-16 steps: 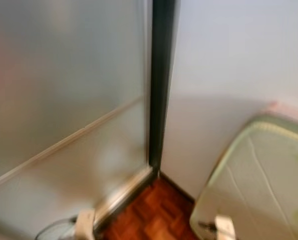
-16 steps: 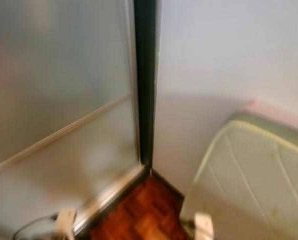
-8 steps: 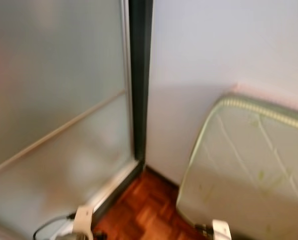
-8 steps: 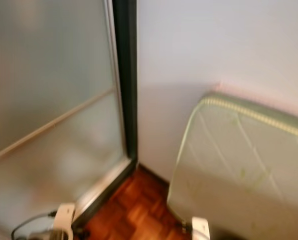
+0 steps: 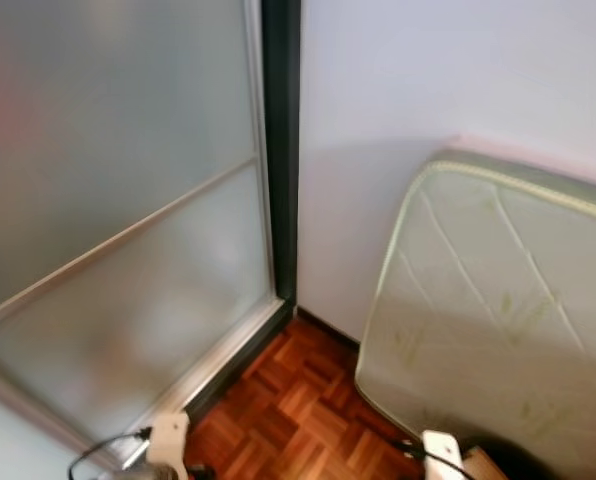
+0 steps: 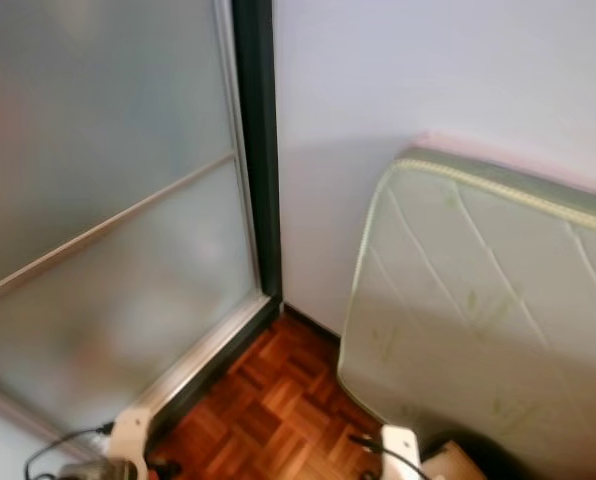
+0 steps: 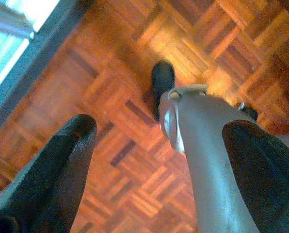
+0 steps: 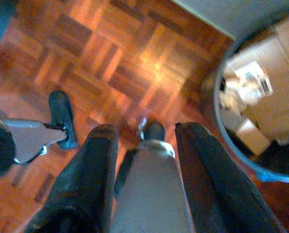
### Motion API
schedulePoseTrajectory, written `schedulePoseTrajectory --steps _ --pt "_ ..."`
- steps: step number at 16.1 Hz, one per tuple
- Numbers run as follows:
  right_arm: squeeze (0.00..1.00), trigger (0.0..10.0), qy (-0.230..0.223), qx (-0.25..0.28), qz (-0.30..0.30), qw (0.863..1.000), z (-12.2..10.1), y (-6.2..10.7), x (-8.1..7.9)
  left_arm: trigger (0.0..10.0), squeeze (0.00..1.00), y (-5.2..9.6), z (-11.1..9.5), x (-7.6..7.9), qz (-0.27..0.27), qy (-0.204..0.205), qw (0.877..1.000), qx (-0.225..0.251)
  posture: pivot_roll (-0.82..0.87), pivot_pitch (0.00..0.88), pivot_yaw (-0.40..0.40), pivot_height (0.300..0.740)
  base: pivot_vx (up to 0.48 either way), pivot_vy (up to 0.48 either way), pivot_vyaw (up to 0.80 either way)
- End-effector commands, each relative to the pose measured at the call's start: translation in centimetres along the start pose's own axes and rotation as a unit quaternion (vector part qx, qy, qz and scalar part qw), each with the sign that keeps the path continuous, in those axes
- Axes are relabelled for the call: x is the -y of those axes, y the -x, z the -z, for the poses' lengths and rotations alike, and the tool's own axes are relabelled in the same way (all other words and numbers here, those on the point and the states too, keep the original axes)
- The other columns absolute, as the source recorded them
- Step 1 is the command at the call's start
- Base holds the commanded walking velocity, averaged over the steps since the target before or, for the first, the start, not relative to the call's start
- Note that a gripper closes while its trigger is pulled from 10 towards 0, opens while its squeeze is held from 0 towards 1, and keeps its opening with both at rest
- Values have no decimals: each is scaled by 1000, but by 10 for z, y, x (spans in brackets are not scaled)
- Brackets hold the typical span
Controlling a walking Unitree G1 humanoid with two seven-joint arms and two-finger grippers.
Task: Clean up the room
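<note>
Room corner is showing parquet floor point(image 5: 298, 415), frosted sliding door point(image 5: 118, 230), and a mattress point(image 5: 498, 310) leaning against the wall. Left pincer point(image 7: 154, 160) and right pincer point(image 8: 144, 160) are hanging released, grasping nothing, over the floor. A bin point(image 8: 261, 102) with cardboard scraps is sitting beside the right arm. Judged step: searching for clutter; next, turning toward mess.

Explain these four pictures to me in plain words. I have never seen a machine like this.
This is a walking humanoid robot. The two upper pictures come from its head cameras: a frosted glass door, a white wall, a mattress leaning against that wall, and a wooden floor. The lower two come from wrist cameras looking down along each arm's two black fingers. The left end effector and right end effector hang open, holding nothing. The right wrist view also catches a bin with cardboard in it.
</note>
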State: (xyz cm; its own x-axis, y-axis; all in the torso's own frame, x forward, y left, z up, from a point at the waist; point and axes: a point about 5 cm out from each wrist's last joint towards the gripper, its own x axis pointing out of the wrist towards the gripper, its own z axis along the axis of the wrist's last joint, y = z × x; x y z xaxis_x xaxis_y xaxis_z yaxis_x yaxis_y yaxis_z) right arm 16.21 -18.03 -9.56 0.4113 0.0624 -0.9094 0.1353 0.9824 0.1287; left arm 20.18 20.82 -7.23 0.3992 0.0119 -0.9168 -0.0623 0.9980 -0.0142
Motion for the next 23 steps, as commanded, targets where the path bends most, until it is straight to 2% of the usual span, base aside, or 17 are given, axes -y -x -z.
schedulePoseTrajectory --steps 1,3,4,8,11,12,17,18,23 --pt "0 10000 0 2 -6 1000 -2 0 -2 10000 0 1 -3 -3 -5 -5 1000 3 99 0 -37 740 -247 0 0" --pt "0 10000 9 4 -4 1000 -4 0 -3 10000 0 1 -5 -2 -5 -5 1000 5 82 0 -34 740 -246 0 0" --pt "0 10000 -20 15 -9 1000 -5 -1 -4 10000 0 1 -6 -2 -3 -12 1000 8 74 0 -36 740 -244 0 0" --pt "0 10000 -48 24 -3 999 -6 -1 -4 10000 0 1 -8 -1 0 -20 1000 13 70 0 -37 740 -245 0 0" --pt "0 10000 -85 38 5 996 -8 -1 -4 10000 0 1 -9 0 3 -20 1000 16 78 0 -26 740 -247 0 0" --pt "0 10000 -71 32 16 997 -7 -1 -3 10000 0 1 -9 -1 3 -20 1000 17 78 0 -23 740 -244 0 0" --pt "0 10000 -69 2 21 997 -2 -1 -3 10000 0 1 -8 -2 2 -25 1000 9 99 0 -23 740 -244 0 0" --pt "0 10000 -55 -5 20 998 -1 -1 -3 10000 0 1 -7 -2 2 -26 1000 7 99 0 -26 740 -244 0 0" --pt "0 10000 -56 -3 21 998 -1 -1 -1 10000 0 1 -6 -1 4 -27 1000 4 95 0 -45 740 -246 0 0"
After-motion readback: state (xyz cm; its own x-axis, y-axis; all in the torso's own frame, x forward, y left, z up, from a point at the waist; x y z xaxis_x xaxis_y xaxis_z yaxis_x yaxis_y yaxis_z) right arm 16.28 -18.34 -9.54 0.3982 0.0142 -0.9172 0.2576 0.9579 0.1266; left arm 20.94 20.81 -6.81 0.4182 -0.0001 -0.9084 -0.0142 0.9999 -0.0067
